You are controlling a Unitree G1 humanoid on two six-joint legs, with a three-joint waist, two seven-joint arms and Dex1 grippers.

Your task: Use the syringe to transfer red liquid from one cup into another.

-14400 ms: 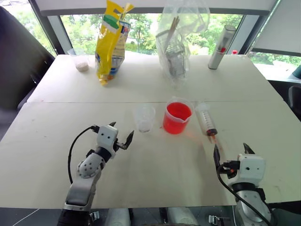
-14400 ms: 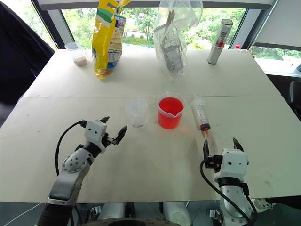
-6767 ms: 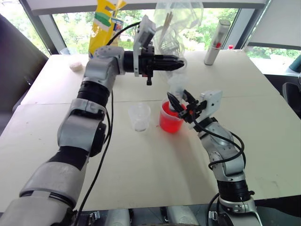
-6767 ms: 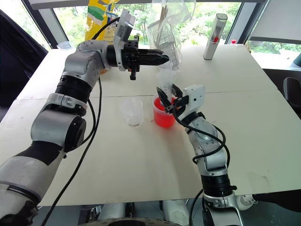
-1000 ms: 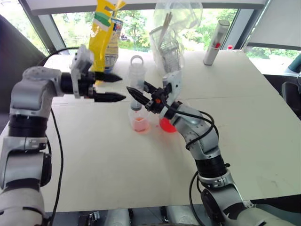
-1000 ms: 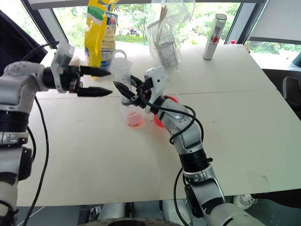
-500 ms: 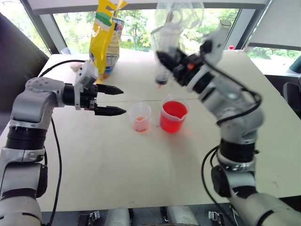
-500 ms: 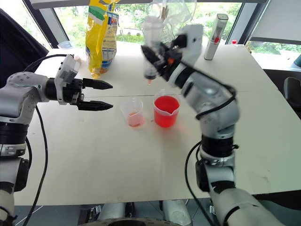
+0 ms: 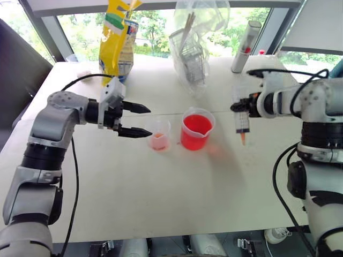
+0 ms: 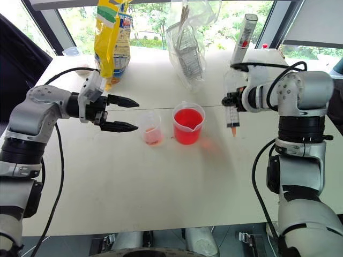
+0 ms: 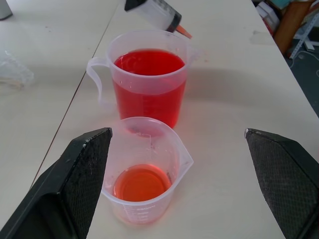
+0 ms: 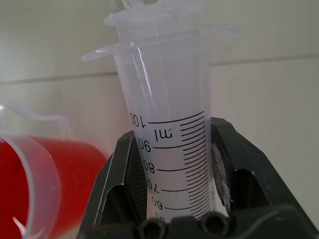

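The table point(image 9: 161, 203) is a wide white surface carrying every item in the scene except the syringe. At its far edge stand 1 clear plastic bag point(image 9: 195, 48) with utensils inside, 1 yellow snack bag point(image 9: 119, 37) to the left of it, and 1 silver cylinder point(image 9: 242, 47) with a red mark to the right. The red beaker point(image 9: 196, 129) sits near the table centre, upright, with a pour spout and roughly three-quarters full of red liquid point(image 11: 148, 62). The small clear cup point(image 9: 159, 134) stands just beside the beaker on its left, close to it but apart, upright, with a shallow layer of red-orange liquid in its bottom. The syringe point(image 9: 242, 119) is off the table, held in the air to the right of the beaker, near upright with its red-stained tip pointing down; its dark plunger seal sits low in the barrel. The right gripper point(image 9: 239, 106) is clamped on the syringe barrel, and the right wrist view shows the 2 black fingers pressed against the printed gradations. The left gripper point(image 9: 141, 119) points toward the small clear cup from the left with its 2 fingers spread wide apart, holding nothing; in the left wrist view the cup lies between the 2 fingers point(image 11: 75, 184) without touching either.
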